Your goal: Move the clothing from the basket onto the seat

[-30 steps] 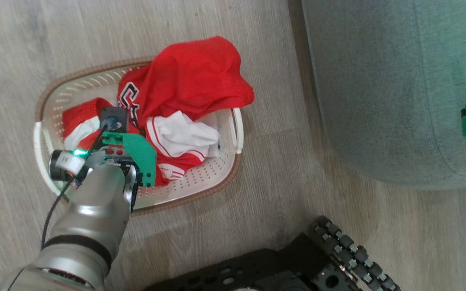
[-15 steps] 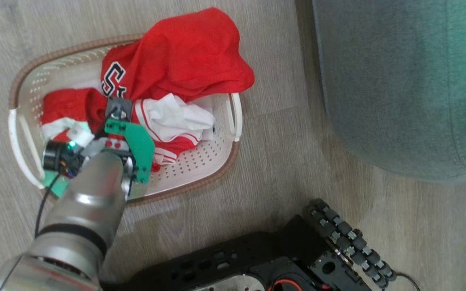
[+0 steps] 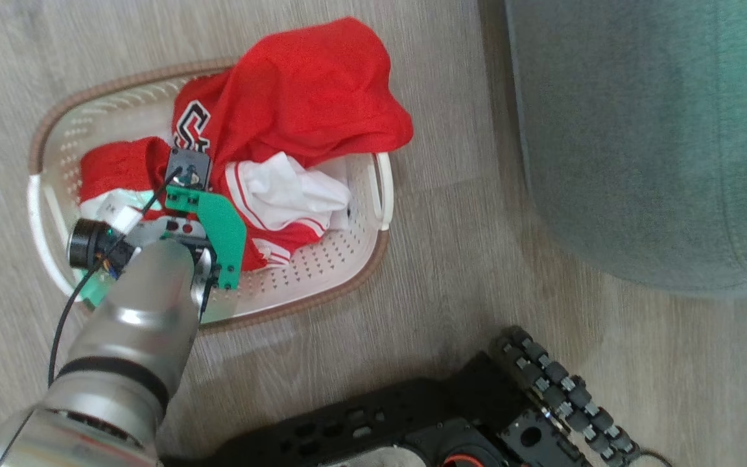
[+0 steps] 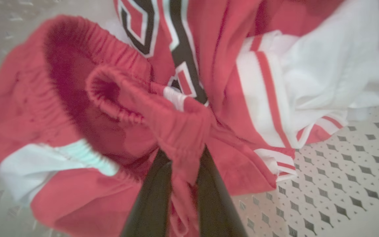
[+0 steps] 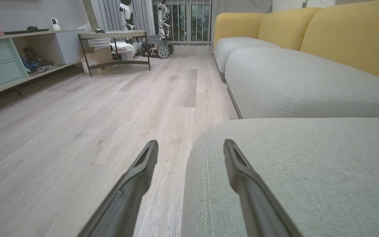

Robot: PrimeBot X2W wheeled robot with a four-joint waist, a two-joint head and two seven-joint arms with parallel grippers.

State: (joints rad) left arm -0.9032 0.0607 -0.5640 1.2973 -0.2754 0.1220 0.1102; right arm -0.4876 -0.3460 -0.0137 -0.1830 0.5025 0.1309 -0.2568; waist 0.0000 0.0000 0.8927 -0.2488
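Pinching a bunched red fold of the clothing (image 4: 176,128) between its narrowed fingers, the left hand (image 4: 183,154) reaches into the basket (image 3: 347,285), where the rest of the pile lies heaped just ahead of it. The right hand (image 5: 191,144) hangs spread wide, holding nothing, over the edge of the seat (image 5: 308,177).

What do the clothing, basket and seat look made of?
The clothing looks like thin synthetic knit, slightly shiny, with a gathered elastic waistband. The basket seems moulded cream plastic, given its punched holes; its brown rim looks woven. The seat is matte grey-green woven upholstery with a stitched seam.
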